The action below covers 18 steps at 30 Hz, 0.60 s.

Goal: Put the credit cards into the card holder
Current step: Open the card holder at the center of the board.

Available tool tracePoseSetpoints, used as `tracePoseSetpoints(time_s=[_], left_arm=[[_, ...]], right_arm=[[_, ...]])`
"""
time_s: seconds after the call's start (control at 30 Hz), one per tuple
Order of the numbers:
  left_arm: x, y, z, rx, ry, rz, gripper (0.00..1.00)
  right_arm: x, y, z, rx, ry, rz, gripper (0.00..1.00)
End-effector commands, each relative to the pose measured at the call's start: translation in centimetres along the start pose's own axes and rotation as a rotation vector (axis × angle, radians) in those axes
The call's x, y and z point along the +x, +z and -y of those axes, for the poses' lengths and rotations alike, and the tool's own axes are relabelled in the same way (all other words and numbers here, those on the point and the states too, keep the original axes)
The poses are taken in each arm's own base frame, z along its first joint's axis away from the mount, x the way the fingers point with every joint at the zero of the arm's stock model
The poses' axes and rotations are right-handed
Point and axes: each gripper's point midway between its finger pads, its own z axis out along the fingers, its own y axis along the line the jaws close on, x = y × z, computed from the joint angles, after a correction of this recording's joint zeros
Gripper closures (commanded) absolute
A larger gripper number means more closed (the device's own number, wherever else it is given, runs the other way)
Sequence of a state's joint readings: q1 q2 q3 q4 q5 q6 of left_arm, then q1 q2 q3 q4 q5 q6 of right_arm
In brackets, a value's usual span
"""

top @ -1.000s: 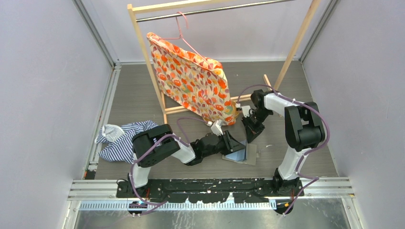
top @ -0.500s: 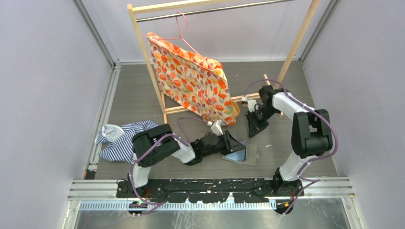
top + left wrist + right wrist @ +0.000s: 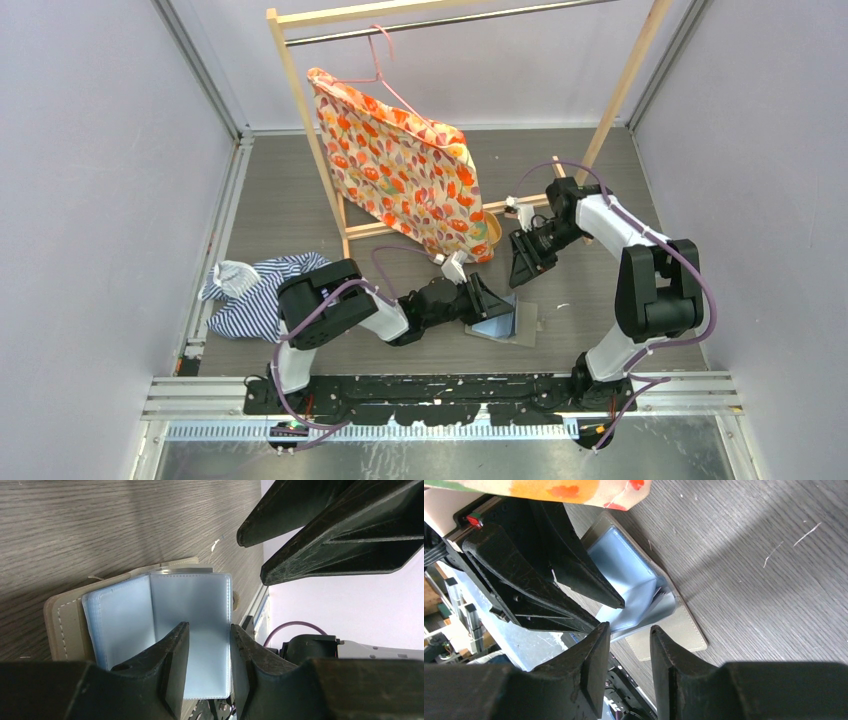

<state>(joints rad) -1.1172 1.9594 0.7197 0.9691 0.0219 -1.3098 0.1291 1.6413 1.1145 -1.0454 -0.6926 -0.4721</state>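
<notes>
Left hand (image 3: pixel 509 303) low on open card holder (image 3: pixel 528 323), fingers (image 3: pixel 172 652) slightly apart, maybe touching sleeves (image 3: pixel 190 600), right hand (image 3: pixel 522 278) angled above, parted

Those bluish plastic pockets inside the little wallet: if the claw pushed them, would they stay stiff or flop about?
Probably floppy: the plastic pockets curve upward in the right wrist view instead of lying flat. Likely light and springy too, since they fan apart above the wallet cover. Their smooth, shiny look suggests a claw might slip on them.

Grey wood-grain table (image 3: pixel 290 200) bears card holder (image 3: pixel 527 323) and striped shirt (image 3: pixel 245 298).
</notes>
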Motion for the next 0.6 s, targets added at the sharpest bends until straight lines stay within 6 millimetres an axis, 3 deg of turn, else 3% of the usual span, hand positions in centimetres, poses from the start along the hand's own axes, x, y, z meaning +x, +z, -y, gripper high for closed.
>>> tracePoseSetpoints(time_s=[0.0, 0.57], left_arm=[[0.2, 0.4, -0.4, -0.009, 0.004, -0.016, 0.63], [0.0, 0.1, -0.6, -0.010, -0.003, -0.008, 0.63]], right_arm=[[0.5, 0.1, 0.0, 0.011, -0.036, -0.024, 0.58], [1.7, 1.5, 1.5, 0.086, -0.033, -0.120, 0.57]])
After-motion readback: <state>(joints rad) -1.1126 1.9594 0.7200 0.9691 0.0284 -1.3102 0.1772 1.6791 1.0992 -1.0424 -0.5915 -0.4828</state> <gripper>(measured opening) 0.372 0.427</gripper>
